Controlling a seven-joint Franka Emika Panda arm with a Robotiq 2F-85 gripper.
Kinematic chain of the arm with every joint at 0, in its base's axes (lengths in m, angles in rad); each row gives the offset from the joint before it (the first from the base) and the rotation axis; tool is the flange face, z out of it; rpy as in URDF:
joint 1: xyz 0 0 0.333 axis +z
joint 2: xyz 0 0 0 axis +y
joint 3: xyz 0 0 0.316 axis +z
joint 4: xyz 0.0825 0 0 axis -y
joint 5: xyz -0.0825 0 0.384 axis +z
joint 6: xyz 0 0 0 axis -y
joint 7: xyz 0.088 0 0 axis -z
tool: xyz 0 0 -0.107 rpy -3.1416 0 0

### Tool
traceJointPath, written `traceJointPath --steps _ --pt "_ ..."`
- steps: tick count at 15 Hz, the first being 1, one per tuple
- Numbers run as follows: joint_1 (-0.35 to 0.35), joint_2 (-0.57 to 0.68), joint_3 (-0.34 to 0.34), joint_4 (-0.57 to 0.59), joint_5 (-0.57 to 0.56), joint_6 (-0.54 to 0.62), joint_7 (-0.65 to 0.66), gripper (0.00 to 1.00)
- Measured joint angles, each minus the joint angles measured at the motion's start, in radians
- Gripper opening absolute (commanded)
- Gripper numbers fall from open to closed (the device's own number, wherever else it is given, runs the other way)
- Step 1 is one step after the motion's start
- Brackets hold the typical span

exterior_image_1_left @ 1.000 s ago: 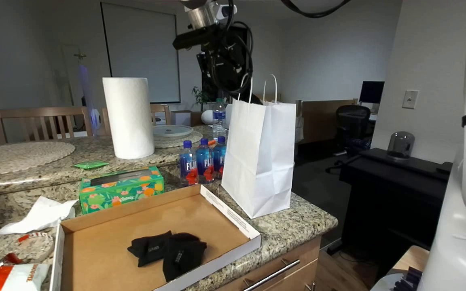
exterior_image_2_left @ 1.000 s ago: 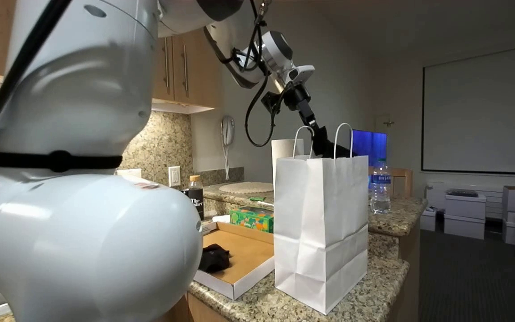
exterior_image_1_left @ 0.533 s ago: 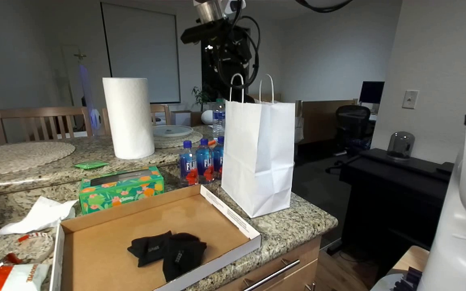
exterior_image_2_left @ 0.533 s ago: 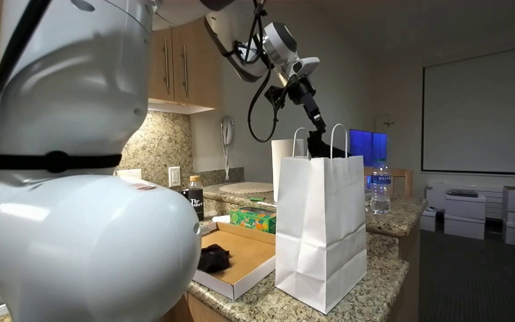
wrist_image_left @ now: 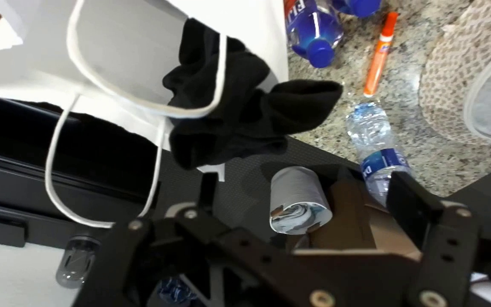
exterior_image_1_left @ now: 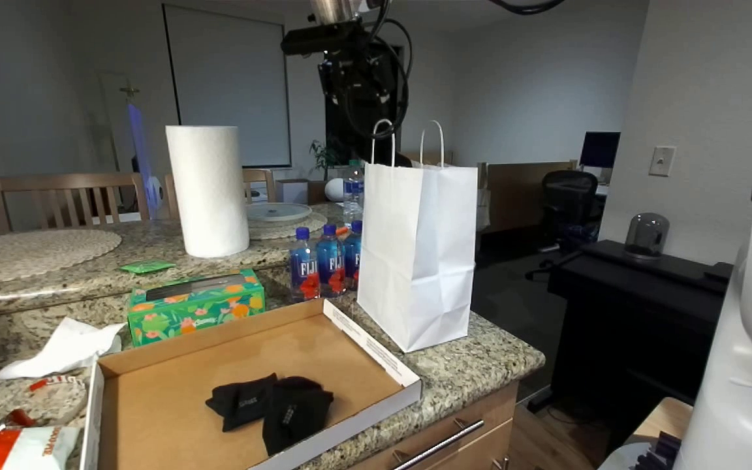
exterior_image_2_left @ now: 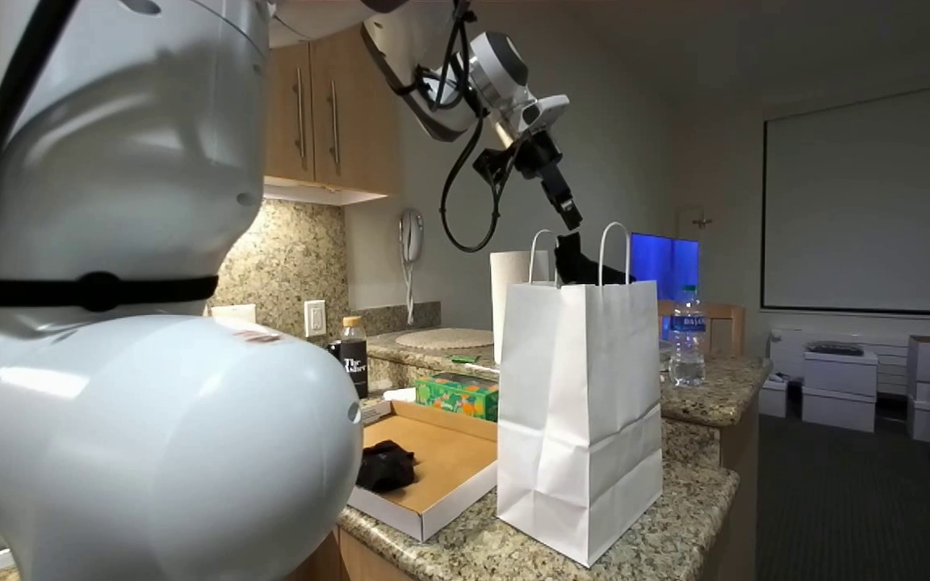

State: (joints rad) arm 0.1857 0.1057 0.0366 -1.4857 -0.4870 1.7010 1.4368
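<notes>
Packet (exterior_image_1_left: 20, 449), red and white, cut off by the frame: far left of the hand (wrist_image_left: 311, 200) and well below it, on the stone surface (exterior_image_1_left: 500, 352) (sides as seen in an exterior view).
Tissue (exterior_image_1_left: 66, 349), white, crumpled: left of the hand, low down.
Tissue box (exterior_image_1_left: 196, 310), green, floral: left of the hand and below it.
Paper towel roll (exterior_image_1_left: 209, 189), white, upright: left of the hand, less far below.
Tray (exterior_image_1_left: 154, 408), shallow, brown cardboard: below the hand and to its left; black cloth pieces (exterior_image_1_left: 292, 418) lie inside, well apart from the hand.
Bottles (exterior_image_1_left: 331, 261), three, blue caps: below the hand, near the paper bag (exterior_image_1_left: 392, 274).
Hand: fingers (wrist_image_left: 411, 209) spread wide in the wrist view, nothing held between them.
Black cloth (exterior_image_2_left: 580, 263), rumpled: nearest to the hand, just below it, a slight gap showing in an exterior view; it sticks up at the mouth of the paper bag, how deep it reaches not visible.
Paper bag, white, upright, with two looped handles (wrist_image_left: 186, 112): below the hand.
Glass dome (exterior_image_1_left: 647, 235) on black furniture (exterior_image_1_left: 630, 346): well to the right of the hand.
Present step, by judgement: hand free, hanging above the black cloth. Any closer approach would call for passing clear of the handles.
</notes>
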Motion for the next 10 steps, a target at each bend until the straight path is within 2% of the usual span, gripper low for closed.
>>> traceJointPath --steps 3,10 --pt "0.003 0.004 0.027 -0.008 0.0 0.044 -0.007 1.0" --pt "0.004 0.04 0.055 -0.034 0.001 0.048 -0.061 1.0"
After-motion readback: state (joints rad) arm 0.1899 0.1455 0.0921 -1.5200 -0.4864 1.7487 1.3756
